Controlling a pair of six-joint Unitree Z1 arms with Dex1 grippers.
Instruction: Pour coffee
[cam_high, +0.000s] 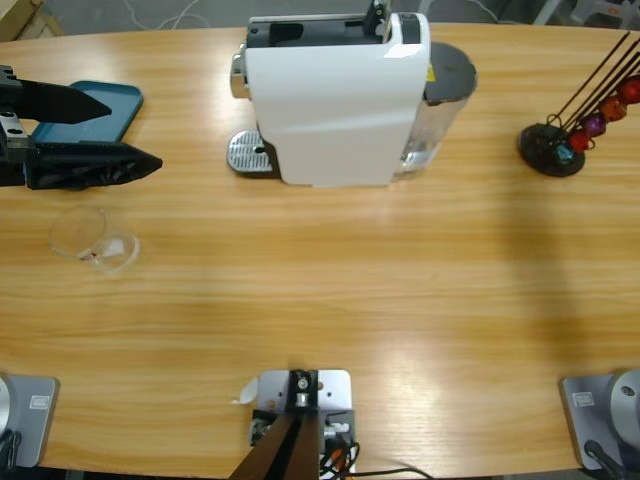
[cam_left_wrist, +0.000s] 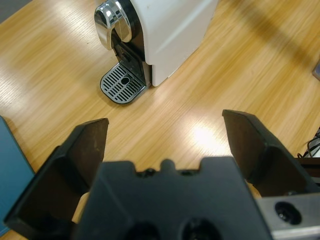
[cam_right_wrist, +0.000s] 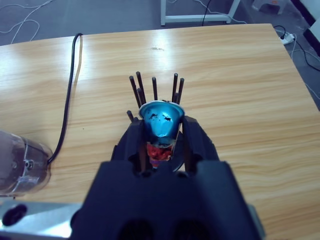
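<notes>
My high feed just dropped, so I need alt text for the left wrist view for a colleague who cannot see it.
The left gripper hangs over bare wooden table with its two black jaws spread wide and nothing between them. Beyond it stands the white coffee machine, its chrome spout above an empty metal drip grille. A teal edge shows at the left.

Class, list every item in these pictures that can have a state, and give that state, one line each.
Left gripper: open, empty.
Right gripper: shut on blue capsule.
Glass: on the table, apart from the machine.
Coffee machine: drip tray bare.
Capsule rack: upright, holding capsules.
</notes>
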